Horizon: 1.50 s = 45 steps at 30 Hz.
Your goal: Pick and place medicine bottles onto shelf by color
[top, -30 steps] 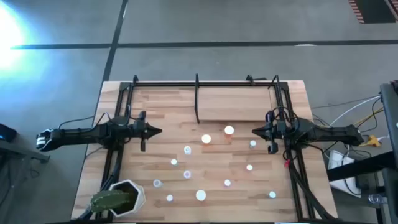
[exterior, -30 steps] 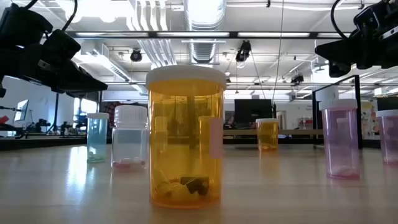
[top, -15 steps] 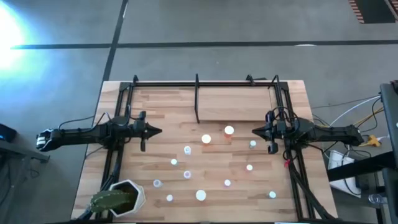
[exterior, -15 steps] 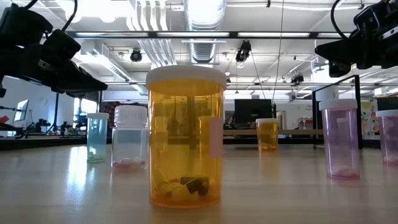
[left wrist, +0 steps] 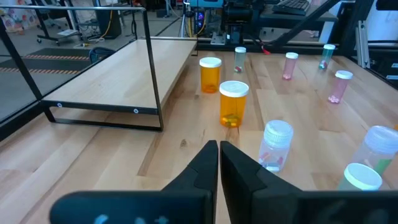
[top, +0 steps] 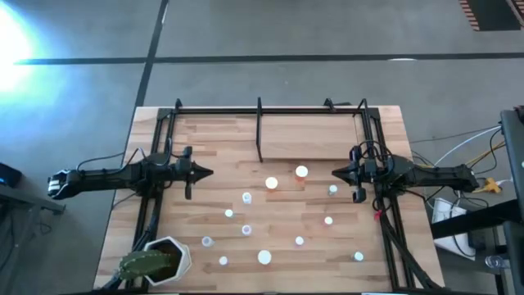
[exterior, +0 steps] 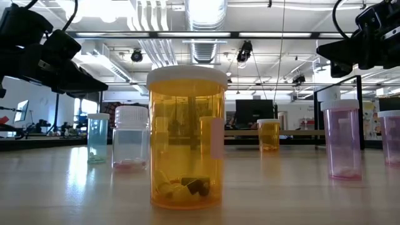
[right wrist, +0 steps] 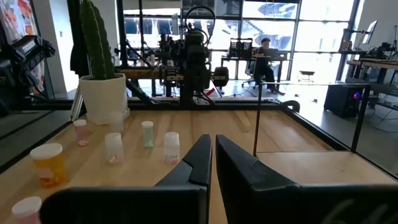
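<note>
Both grippers, left [top: 205,173] and right [top: 337,172], hover with jaws closed, empty. The upright medicine bottles [top: 271,183] stand between them (the right gripper nearer), with the shelf [top: 311,139] on the far side.

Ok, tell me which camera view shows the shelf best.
The left wrist view: the shelf fills the picture's left, its light-wood panel and black rods seen whole, with nothing on it. The high view shows it small from above. The right wrist view catches a corner. The low view shows only its black frame and the board's thin edge.
</note>
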Tool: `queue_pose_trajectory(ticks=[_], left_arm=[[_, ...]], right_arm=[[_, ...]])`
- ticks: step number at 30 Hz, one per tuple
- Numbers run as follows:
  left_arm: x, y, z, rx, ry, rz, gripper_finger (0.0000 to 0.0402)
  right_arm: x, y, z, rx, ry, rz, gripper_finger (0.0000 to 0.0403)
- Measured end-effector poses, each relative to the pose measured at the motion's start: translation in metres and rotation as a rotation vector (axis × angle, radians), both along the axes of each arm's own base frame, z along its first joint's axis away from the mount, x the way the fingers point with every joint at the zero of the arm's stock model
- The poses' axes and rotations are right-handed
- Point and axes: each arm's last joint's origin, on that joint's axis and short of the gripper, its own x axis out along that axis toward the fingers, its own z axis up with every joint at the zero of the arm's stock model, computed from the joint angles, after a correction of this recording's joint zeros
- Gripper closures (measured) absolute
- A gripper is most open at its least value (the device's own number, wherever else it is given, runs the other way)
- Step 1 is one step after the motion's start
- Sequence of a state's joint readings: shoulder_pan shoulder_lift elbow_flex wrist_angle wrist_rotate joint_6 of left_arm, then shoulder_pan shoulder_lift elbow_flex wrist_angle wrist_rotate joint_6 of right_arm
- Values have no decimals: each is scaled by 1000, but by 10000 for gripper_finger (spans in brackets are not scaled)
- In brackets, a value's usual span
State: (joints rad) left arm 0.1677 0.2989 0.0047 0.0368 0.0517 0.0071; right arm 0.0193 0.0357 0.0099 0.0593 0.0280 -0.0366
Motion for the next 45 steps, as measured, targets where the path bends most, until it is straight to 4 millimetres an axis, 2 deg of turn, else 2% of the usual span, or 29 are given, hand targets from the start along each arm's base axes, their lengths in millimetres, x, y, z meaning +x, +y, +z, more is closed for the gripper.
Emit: queue_pose_trajectory(ticks=[45], left_arm=[[0, 0, 0, 0, 0, 0, 402]], right_arm=[[0, 0, 1, 44, -12, 2, 390]])
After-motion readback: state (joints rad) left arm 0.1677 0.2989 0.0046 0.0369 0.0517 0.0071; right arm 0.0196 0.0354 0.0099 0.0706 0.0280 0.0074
